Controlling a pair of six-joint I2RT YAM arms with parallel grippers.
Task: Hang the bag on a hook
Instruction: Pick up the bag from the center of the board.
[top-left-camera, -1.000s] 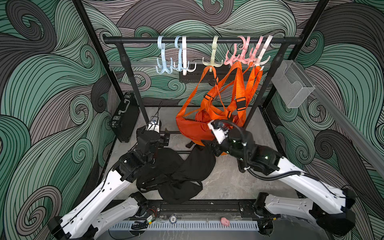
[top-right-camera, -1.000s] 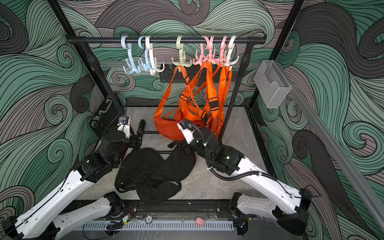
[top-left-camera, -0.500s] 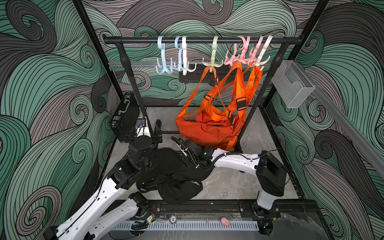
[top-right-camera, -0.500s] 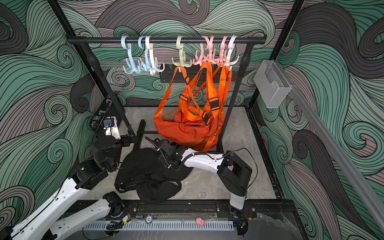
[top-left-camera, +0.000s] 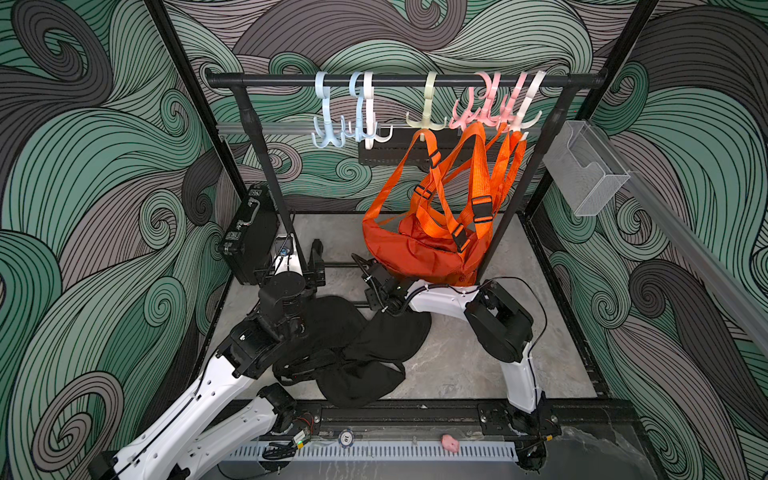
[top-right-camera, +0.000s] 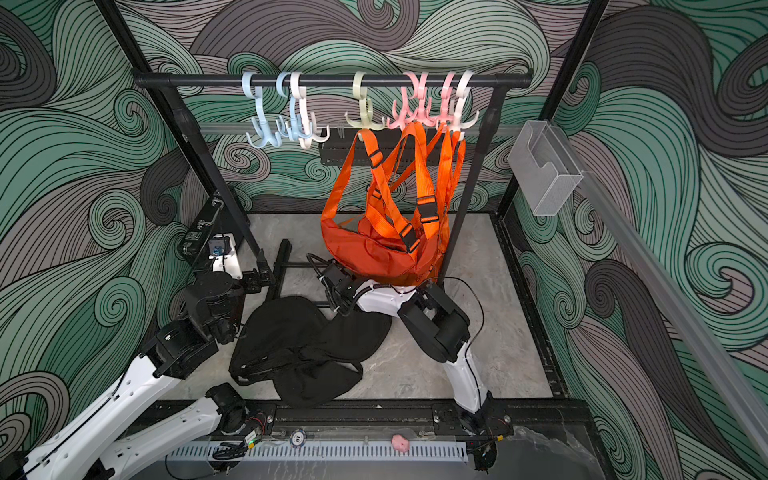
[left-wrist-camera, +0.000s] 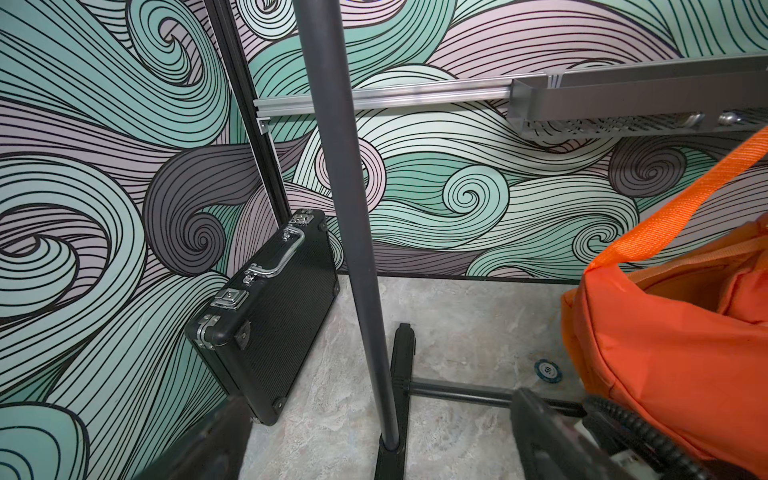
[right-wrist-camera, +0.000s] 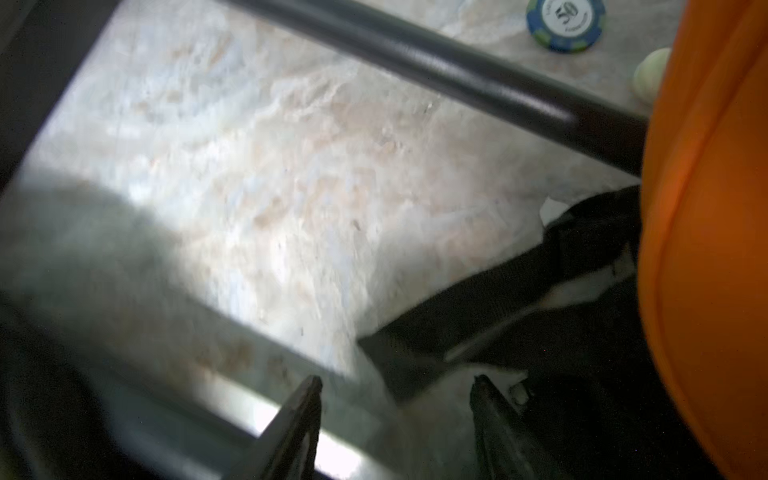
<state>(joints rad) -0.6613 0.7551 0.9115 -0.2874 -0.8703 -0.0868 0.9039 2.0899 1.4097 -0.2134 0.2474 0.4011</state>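
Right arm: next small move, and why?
Probably draw the right gripper back onto the black bag and find a strap: its jaws stand open and empty beside the hung orange bag, the black bag lies unhooked, and the blue hooks are free.

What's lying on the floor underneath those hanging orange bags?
A blue poker chip lies on the marble floor below the orange bags, near the rack's base bar. A pale round thing peeks out beside it, mostly covered. The fabric hides everything else beneath.
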